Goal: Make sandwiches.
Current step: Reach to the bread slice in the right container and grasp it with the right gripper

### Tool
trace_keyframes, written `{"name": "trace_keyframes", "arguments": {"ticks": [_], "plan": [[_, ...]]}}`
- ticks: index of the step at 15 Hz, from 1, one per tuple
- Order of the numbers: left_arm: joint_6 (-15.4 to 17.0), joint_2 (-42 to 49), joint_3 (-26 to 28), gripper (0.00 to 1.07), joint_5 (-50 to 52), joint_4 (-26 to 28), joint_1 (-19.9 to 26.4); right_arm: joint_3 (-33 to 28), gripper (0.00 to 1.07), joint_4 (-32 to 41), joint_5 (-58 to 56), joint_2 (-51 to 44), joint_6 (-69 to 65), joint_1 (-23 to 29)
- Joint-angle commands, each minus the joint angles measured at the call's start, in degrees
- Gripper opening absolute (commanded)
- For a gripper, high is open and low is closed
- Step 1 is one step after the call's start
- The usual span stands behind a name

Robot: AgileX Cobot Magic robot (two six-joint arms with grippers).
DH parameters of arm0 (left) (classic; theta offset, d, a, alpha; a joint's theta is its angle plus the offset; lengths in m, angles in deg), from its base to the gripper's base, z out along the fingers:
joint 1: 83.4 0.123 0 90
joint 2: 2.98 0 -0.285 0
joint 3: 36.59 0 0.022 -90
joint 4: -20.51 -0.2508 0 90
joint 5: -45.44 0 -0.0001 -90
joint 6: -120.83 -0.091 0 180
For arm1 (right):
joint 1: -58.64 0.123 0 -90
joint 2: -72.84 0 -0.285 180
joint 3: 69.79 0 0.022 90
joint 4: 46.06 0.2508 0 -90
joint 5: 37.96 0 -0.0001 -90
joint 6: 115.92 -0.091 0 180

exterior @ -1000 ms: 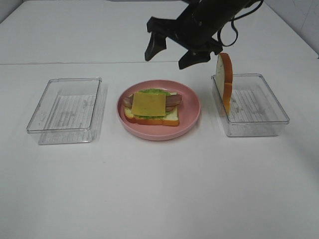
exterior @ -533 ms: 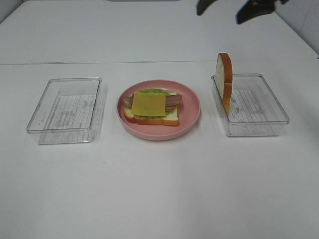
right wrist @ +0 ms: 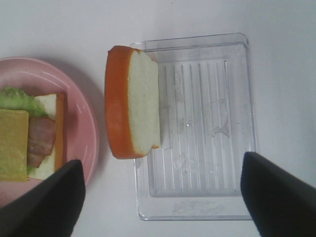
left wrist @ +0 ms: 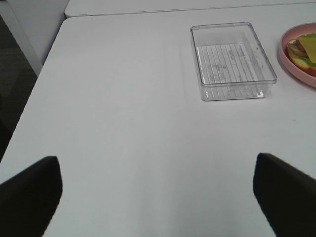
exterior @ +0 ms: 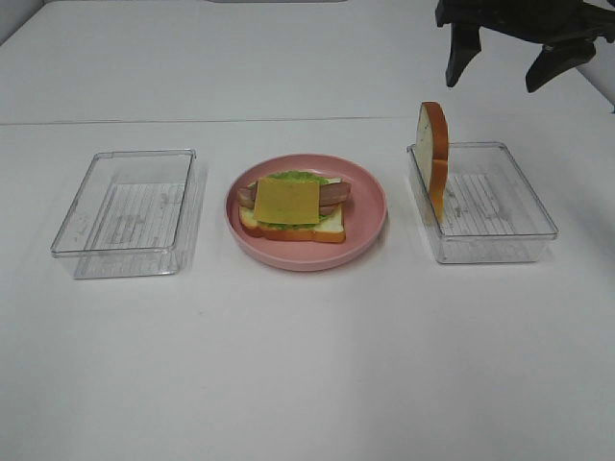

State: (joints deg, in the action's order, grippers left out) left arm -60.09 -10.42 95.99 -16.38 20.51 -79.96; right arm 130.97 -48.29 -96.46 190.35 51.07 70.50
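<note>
The white counter (exterior: 307, 365) carries two clear trays (exterior: 130, 211), a pink plate (exterior: 370, 226) and an open sandwich (exterior: 293, 206) on it. A bread slice (exterior: 432, 154) stands upright against the right tray's (exterior: 500, 206) wall. Both grippers' fingers (exterior: 461, 58) are spread wide, empty.

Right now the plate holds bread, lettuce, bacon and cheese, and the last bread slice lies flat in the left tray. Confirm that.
Not quite. The pink plate does hold the open stack with the cheese on top, but the last bread slice stands on edge against the wall of the right tray, not flat in the left tray, which holds nothing. The exterior high view shows this.
</note>
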Motion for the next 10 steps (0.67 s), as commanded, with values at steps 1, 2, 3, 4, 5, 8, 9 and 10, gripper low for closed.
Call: {"name": "trace_keyframes", "arguments": {"ticks": [1,2,3,4,5,8,9,10], "plan": [[0.1,0.8,-0.2,0.98,0.2,0.3,0.2,5.5,0.83,2.2,-0.3,3.8,2.1,0.1],[0.1,0.8,-0.2,0.98,0.2,0.3,0.2,8.5,0.83,2.2,-2.2,6.2,2.1,0.1],[0.1,0.8,-0.2,0.98,0.2,0.3,0.2,10.1,0.83,2.2,-3.5,7.5,2.1,0.1],[0.1,0.8,-0.2,0.98,0.2,0.3,0.2,14.3,0.83,3.1,-6.8,11.3,2.5,0.1],[0.1,0.8,-0.2,0.98,0.2,0.3,0.2,16.6,0.83,3.3,-8.2,13.2,2.9,0.1],[0.1,0.8,-0.2,0.98,0.2,0.3,0.2,20.1,0.83,3.5,-9.9,17.6,3.3,0.1],[0.1,0.8,-0.2,0.98,0.2,0.3,0.2,21.4,0.83,4.4,-10.4,19.8,3.7,0.3],[0.1,0.8,-0.2,0.98,0.2,0.3,0.2,22.0,0.83,4.9,-10.4,21.0,4.0,0.6]]}}
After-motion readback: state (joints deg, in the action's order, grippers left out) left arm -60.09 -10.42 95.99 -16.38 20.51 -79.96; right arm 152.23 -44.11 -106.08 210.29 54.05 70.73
